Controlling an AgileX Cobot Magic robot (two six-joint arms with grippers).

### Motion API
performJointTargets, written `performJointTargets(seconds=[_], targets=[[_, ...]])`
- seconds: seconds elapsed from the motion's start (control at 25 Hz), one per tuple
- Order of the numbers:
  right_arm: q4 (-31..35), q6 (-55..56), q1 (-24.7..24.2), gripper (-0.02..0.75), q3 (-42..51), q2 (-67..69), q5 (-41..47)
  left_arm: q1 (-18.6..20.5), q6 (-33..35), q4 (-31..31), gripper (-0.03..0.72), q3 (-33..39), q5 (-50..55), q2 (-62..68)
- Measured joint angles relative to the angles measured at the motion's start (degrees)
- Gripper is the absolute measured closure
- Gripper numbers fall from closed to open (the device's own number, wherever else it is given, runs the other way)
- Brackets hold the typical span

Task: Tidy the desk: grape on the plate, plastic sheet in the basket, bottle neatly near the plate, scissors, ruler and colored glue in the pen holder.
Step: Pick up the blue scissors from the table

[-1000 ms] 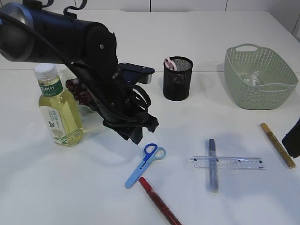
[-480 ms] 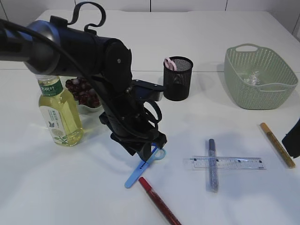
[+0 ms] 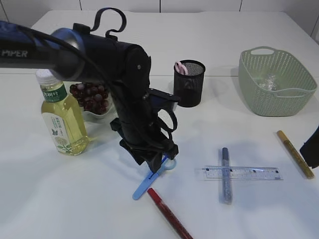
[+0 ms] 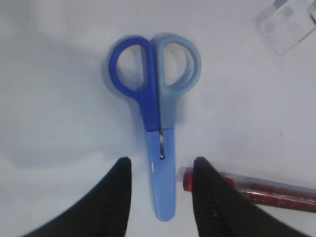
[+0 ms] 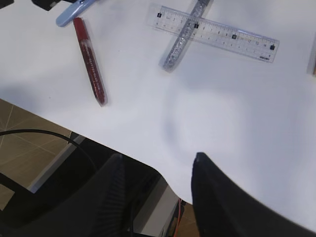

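Partly done: grapes (image 3: pixel 89 97) on the plate (image 3: pixel 97 115) at 10 o'clock, bottle (image 3: pixel 62 117) upright just beside it, plastic sheet (image 3: pixel 269 81) in the basket (image 3: pixel 276 82). Left loose on the desk (image 3: pixel 60 199): scissors (image 3: pixel 153 176), ruler (image 3: pixel 242 173), glue sticks. Scissors lying flat at centre, long axis running 1 to 7 o'clock, handles toward the pen holder (image 3: pixel 189 83), tip between the spread fingers of the left claw (image 4: pixel 160 175), nothing grasped. Right claw (image 5: pixel 155 168) released, empty.
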Motion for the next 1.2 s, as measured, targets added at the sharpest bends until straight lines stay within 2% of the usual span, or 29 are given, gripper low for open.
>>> performJointTargets(seconds=[0.2, 0.6, 1.2], targets=[[0.0, 0.0, 0.0, 0.374, 0.0, 0.0, 0.0, 0.0, 0.3, 0.82, 0.381, -3.82, 3.25, 2.84], [0.0, 0.0, 0.0, 0.374, 0.09, 0.0, 0.0, -2.0, 0.3, 1.48, 0.377, -3.94, 3.76, 5.05], [0.0, 0.0, 0.0, 0.374, 0.09, 0.0, 0.0, -2.0, 0.4, 2.58, 0.377, -3.94, 2.58, 5.36]])
